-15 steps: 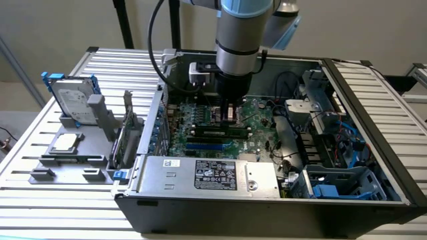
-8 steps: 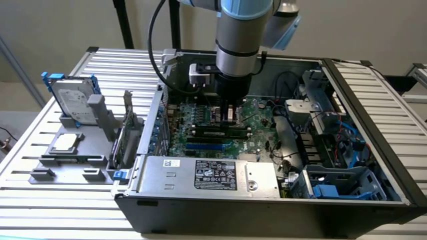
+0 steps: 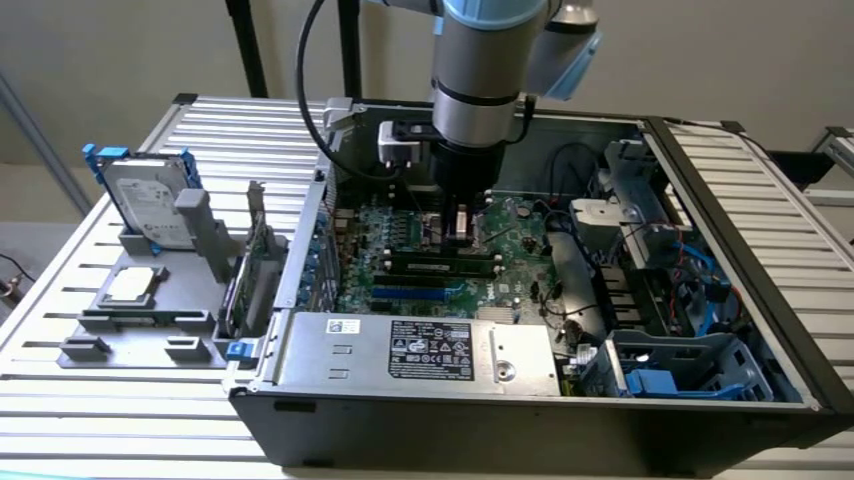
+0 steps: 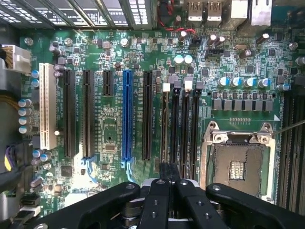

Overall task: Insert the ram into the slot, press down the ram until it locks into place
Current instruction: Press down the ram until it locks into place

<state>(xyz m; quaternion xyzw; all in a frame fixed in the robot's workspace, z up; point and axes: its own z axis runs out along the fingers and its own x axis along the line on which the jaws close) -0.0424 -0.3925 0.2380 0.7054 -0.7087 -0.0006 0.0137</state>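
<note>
The ram (image 3: 441, 267), a thin green stick with dark chips, stands on edge in a black slot (image 3: 499, 262) on the motherboard, in front of the arm. My gripper (image 3: 461, 228) hangs just above and behind it, fingers shut with nothing visible between them. In the wrist view my gripper (image 4: 169, 168) sits over the near ends of several parallel black memory slots (image 4: 186, 129) with pale latches at their far ends. From this view I cannot tell which slot holds the ram.
The open CPU socket (image 4: 238, 167) lies beside the memory slots, and a blue slot (image 4: 127, 114) and black expansion slots lie on their other side. A silver power supply (image 3: 420, 350) fills the case front. Cables and a drive cage (image 3: 667, 370) crowd the exterior view's right. A hard drive (image 3: 147, 205) stands outside.
</note>
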